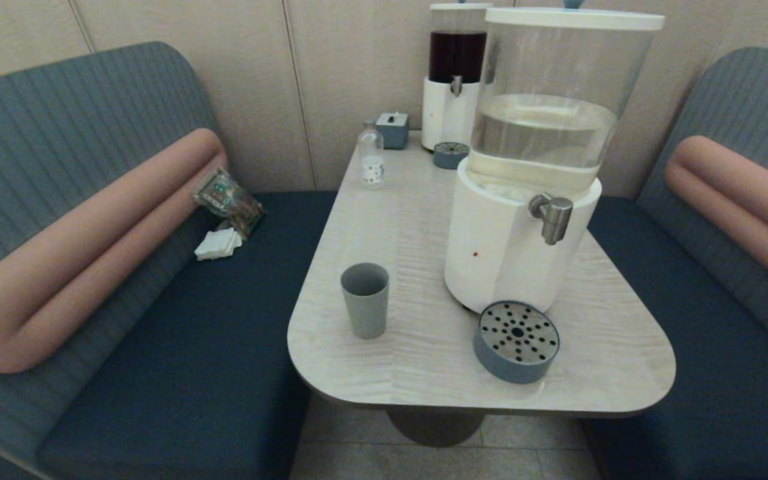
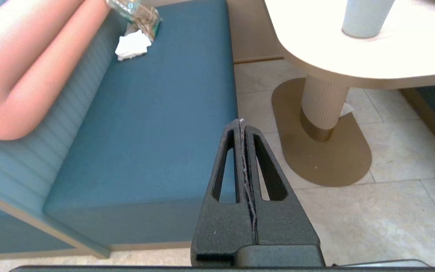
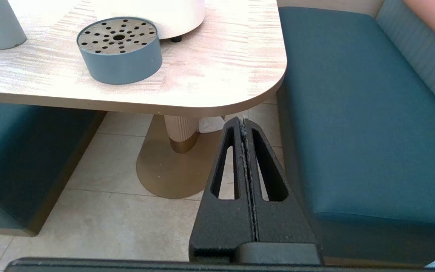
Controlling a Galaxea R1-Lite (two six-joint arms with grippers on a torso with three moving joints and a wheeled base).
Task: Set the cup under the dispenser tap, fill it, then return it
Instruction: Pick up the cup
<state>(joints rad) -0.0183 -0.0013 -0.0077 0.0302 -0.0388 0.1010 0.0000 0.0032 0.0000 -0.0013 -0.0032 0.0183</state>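
Pointing forward, in front of the table (image 1: 424,373), well above the floor: left gripper (image 2: 242,122), fingers pressed tight together, holding nothing, beside the left bench. Same for the right gripper (image 3: 242,121), fingers pressed together, empty, next to the right bench. Standing upright on the near left part of the table: cup (image 1: 365,299). Well apart to its right: round drip tray (image 1: 516,341), under the dispenser tap (image 1: 553,215).
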